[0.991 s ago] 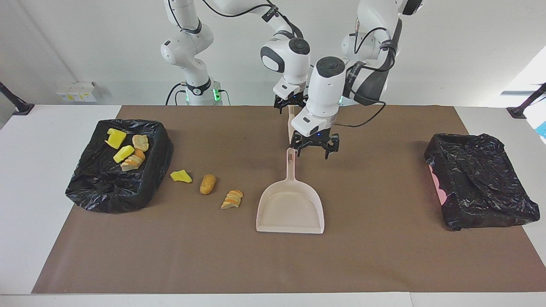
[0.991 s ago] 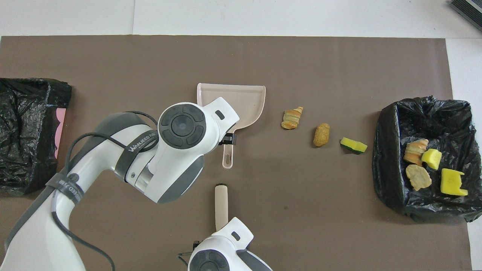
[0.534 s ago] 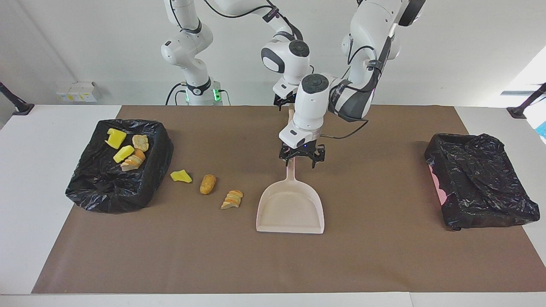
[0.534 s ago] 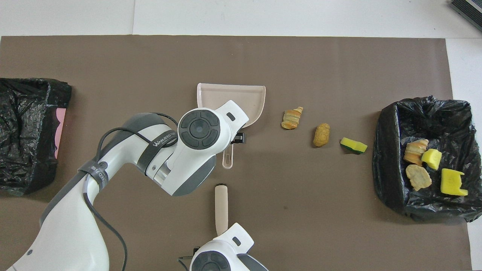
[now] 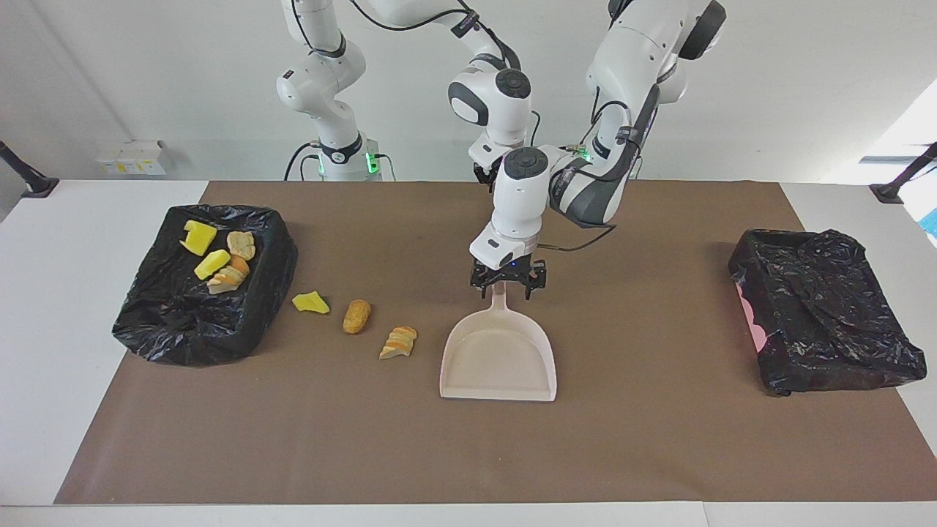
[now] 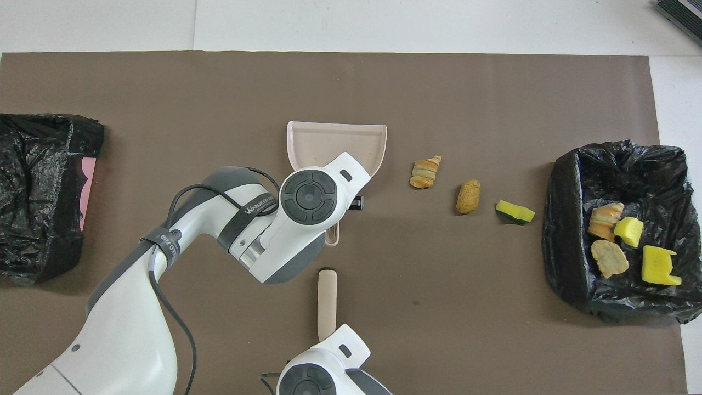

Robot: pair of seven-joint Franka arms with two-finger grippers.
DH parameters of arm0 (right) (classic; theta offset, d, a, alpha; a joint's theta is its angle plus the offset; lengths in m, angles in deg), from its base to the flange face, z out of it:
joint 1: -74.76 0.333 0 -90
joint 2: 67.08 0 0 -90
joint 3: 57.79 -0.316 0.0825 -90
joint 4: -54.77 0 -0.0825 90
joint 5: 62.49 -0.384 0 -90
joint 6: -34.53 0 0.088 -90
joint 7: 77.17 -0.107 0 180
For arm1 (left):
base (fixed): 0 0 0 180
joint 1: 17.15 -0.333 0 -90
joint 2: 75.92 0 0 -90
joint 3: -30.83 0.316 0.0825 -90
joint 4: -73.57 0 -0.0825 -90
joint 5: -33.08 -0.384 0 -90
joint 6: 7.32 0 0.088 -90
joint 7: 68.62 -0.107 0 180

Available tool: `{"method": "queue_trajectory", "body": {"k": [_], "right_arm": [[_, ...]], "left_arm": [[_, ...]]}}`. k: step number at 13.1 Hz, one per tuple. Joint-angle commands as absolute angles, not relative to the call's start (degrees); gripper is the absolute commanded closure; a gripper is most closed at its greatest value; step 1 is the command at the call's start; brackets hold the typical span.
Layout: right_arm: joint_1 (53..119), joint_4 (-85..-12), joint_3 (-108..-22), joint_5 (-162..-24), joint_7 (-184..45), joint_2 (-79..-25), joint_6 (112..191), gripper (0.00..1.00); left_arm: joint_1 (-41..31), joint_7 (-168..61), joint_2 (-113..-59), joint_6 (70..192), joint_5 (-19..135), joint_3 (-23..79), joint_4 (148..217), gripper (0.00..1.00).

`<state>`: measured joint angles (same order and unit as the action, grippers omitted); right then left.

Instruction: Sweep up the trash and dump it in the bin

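Observation:
Three trash scraps lie on the brown mat in a row: a croissant piece point(image 5: 399, 342) point(image 6: 425, 172), a tan nugget point(image 5: 356, 315) point(image 6: 468, 196) and a green-backed yellow sponge chunk point(image 5: 310, 302) point(image 6: 514, 212). Several more scraps lie in the black-lined bin point(image 5: 168, 322) point(image 6: 565, 247) at the right arm's end. My left gripper point(image 5: 506, 287) is open, low astride the handle of the beige dustpan point(image 5: 498, 359) point(image 6: 337, 142). My right gripper point(image 5: 484, 176) is up behind the left wrist and is shut on the beige brush point(image 6: 327, 302), which is hidden in the facing view.
A second black-lined bin point(image 5: 827, 322) point(image 6: 38, 192) with a pink wall stands at the left arm's end of the table. The mat's edge point(image 5: 439, 490) runs along the side farthest from the robots.
My left gripper has come down and moved over the dustpan handle, toward the pan. My right gripper has closed on the brush.

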<state>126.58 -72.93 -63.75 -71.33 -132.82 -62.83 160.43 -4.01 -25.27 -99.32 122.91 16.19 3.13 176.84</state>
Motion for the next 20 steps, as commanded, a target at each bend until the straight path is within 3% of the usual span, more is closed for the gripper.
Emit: {"method": "queue_trajectory", "body": {"k": [1, 4, 6, 13, 16, 20], "right_arm": [[124.9, -72.4, -63.5, -72.9, -131.0, -64.2, 156.8, 1.0], [119.2, -72.4, -63.4, -72.7, -128.5, -67.7, 152.4, 1.0], [115.5, -72.4, -63.4, -72.7, -126.0, -69.3, 150.2, 1.0], [99.1, -71.4, -63.3, -67.2, -118.0, -71.7, 143.3, 1.0], [91.3, -69.7, -63.3, -60.9, -117.5, -73.3, 136.9, 1.0], [82.2, -72.1, -63.3, -56.0, -109.8, -74.7, 136.4, 1.0]], "left_arm": [[-3.5, -23.9, -99.3, 122.5, 14.7, 3.1, 176.8, 0.49], [-3.5, -24.4, -99.2, 122.2, 14.6, 3.1, 176.7, 0.88], [-3.5, -24.9, -98.5, 120.7, 14.2, 3.1, 176.6, 1.0], [-7.9, -61.0, -93.1, 107.4, 15.3, 2.9, 176.5, 1.0], [-9.2, -74.0, -93.1, 107.0, 16.6, 2.9, 176.7, 1.0], [-9.1, -93.6, -93.4, 109.9, 19.7, 3.0, 176.7, 1.0]]}}
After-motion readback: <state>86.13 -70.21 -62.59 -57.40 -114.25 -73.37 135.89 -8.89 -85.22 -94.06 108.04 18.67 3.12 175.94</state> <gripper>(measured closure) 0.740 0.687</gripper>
